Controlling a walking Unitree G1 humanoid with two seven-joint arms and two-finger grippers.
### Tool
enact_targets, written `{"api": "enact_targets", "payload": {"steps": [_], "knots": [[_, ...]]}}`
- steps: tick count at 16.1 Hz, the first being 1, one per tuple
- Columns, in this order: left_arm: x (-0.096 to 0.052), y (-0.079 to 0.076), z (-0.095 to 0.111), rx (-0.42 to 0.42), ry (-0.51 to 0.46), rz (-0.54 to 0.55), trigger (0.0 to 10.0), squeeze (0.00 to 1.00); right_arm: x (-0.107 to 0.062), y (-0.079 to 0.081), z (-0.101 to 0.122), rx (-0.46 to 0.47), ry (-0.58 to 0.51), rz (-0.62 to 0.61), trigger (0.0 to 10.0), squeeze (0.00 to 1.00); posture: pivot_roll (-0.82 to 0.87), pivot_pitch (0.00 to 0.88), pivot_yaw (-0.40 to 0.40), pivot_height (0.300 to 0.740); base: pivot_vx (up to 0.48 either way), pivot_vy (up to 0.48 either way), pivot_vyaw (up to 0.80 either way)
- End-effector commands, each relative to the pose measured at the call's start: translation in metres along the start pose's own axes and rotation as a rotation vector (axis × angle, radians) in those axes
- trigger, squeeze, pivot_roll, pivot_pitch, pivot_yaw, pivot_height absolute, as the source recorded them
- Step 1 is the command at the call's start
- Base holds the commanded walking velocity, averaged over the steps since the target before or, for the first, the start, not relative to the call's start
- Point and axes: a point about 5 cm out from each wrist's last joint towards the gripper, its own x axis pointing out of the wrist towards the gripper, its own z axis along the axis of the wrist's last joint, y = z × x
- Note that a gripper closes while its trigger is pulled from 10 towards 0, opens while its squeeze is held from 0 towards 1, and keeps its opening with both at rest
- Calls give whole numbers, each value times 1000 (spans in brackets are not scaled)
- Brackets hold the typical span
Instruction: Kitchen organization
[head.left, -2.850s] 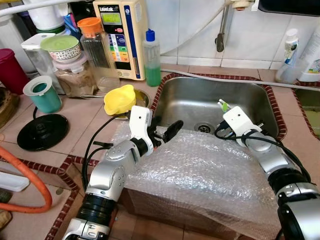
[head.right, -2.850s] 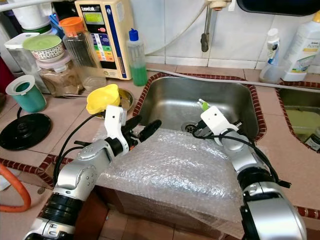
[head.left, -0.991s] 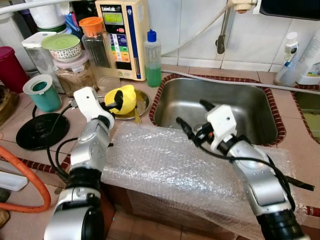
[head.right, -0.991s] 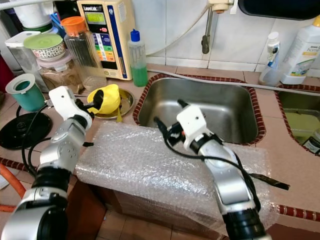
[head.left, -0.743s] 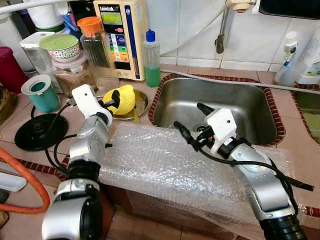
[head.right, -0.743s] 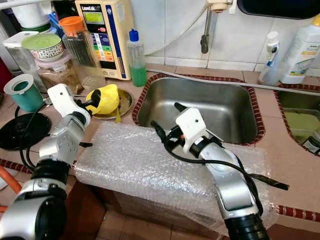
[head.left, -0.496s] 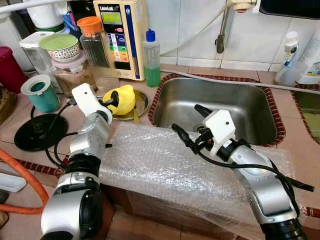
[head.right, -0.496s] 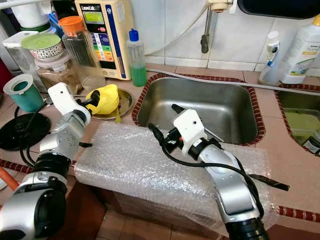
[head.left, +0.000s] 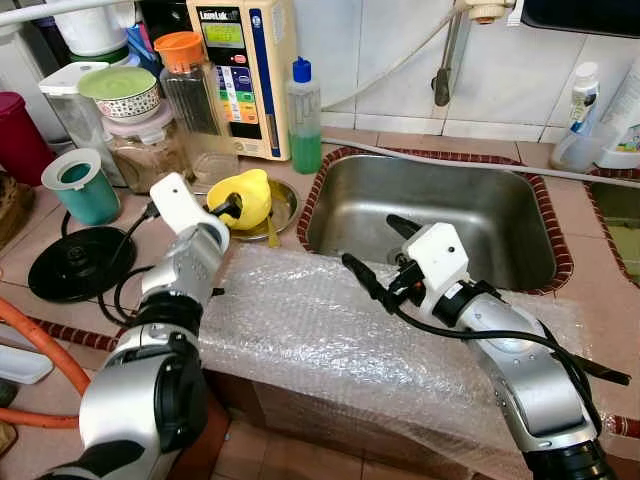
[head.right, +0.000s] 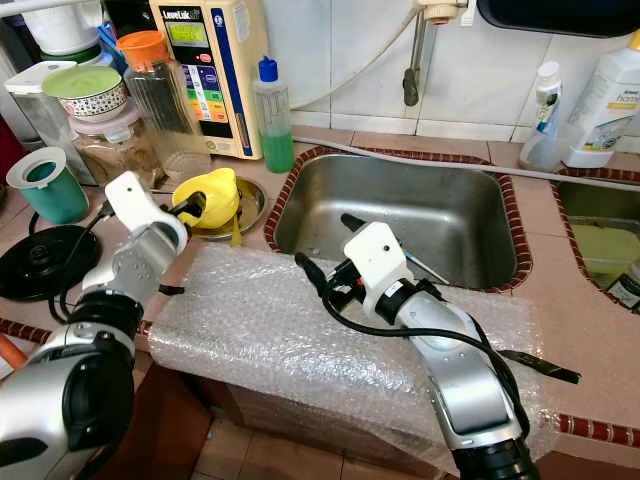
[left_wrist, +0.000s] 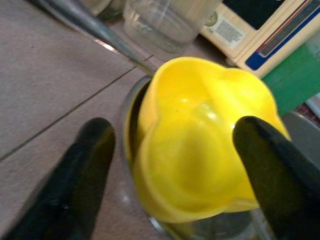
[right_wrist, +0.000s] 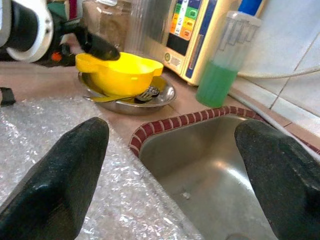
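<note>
A yellow plastic bowl (head.left: 243, 197) sits in a shallow steel dish (head.left: 283, 205) on the tiled counter, left of the sink (head.left: 470, 200). My left gripper (head.left: 228, 206) is at the bowl. The left wrist view shows it open, with the black fingers (left_wrist: 75, 185) on either side of the yellow bowl (left_wrist: 200, 145). A sheet of bubble wrap (head.left: 340, 340) lies over the counter's front edge. My right gripper (head.left: 375, 255) hovers open above the wrap's far edge by the sink's left rim, holding nothing. A fork (right_wrist: 150, 92) lies in the dish beside the bowl.
Behind the bowl stand a green soap bottle (head.left: 304, 120), a water purifier (head.left: 245, 70), an orange-lidded jar (head.left: 190, 90) and more containers. A teal cup (head.left: 82, 187) and a black round lid (head.left: 83, 262) sit at the left. An orange hose (head.left: 50, 350) curves below. Bottles (head.left: 580, 120) stand at the back right.
My left arm swung off the bubble wrap to the yellow bowl and has edged closer. My right gripper came out of the sink and drifted left over the wrap.
</note>
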Motion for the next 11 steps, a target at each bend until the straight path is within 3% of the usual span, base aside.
{"api": "enact_targets", "payload": {"steps": [1, 11], "knots": [[1, -1, 5, 4, -1, 3, 0, 0, 0, 2, 8, -10, -26, 22, 10000, 0, -100, 0, 104, 740, 0, 0, 0], [3, 11, 7, 60, 30, 65, 0, 0, -1, 5, 6, -12, -1, 69, 10000, 0, -105, 0, 109, 740, 0, 0, 0]]}}
